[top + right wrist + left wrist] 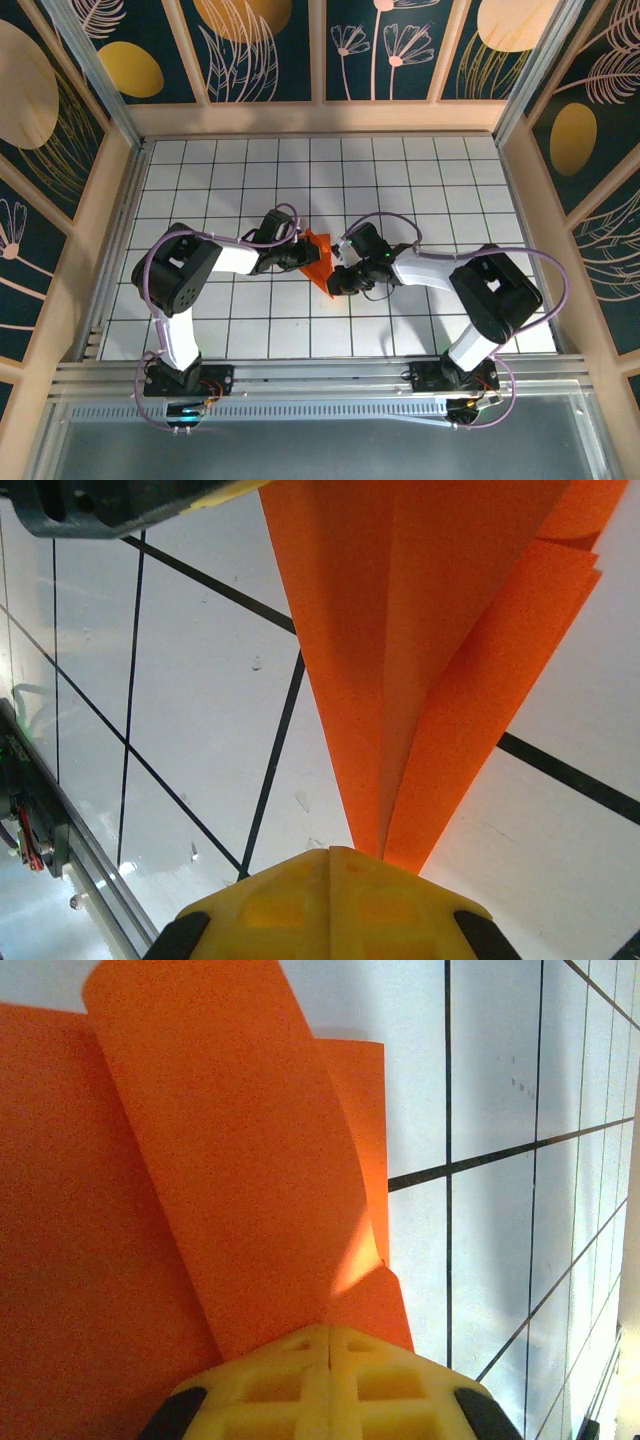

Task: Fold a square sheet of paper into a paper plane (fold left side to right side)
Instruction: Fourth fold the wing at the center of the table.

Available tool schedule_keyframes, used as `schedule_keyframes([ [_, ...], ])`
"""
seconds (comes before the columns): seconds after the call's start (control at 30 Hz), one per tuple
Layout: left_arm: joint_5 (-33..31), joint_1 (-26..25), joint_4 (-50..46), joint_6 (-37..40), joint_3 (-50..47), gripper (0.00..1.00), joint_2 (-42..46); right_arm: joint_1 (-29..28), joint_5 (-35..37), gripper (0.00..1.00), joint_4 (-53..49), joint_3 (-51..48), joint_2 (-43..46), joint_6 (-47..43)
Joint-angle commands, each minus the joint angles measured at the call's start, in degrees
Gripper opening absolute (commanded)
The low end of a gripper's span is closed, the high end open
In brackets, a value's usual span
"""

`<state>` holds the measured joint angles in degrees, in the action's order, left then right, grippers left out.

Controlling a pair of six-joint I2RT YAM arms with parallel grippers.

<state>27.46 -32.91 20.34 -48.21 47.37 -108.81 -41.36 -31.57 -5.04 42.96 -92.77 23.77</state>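
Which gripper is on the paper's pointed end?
Right gripper: the paper narrows to its tip right where it pinches. Left gripper pinches a wider, folded part instead.

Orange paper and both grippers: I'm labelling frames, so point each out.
orange paper (320, 257), top external view, its middle.
left gripper (330, 1343), left wrist view, between its fingertips.
right gripper (330, 864), right wrist view, between its fingertips.

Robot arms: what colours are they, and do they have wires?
The left arm and right arm are white tubes with chunky black joints, with purple cables looping around them. The left gripper and right gripper have yellow, grid-patterned fingers.
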Motion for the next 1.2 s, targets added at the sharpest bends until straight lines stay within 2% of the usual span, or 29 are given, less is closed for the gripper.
schedule_keyframes([
  [0.0,-6.5,0.4,-7.2,1.7,-1.3,0.0,-3.0,-0.3,-0.3,0.01,0.8,-0.8,-1.1,0.8],
  [0.6,-6.6,0.4,-7.3,1.7,-1.4,0.0,-3.1,-0.3,2.3,0.01,-2.0,-2.1,-2.5,-0.3],
  [1.17,-6.9,0.4,-7.4,1.7,-1.5,0.0,-3.1,-0.3,0.4,0.0,-3.1,-6.2,-0.6,0.4],
])
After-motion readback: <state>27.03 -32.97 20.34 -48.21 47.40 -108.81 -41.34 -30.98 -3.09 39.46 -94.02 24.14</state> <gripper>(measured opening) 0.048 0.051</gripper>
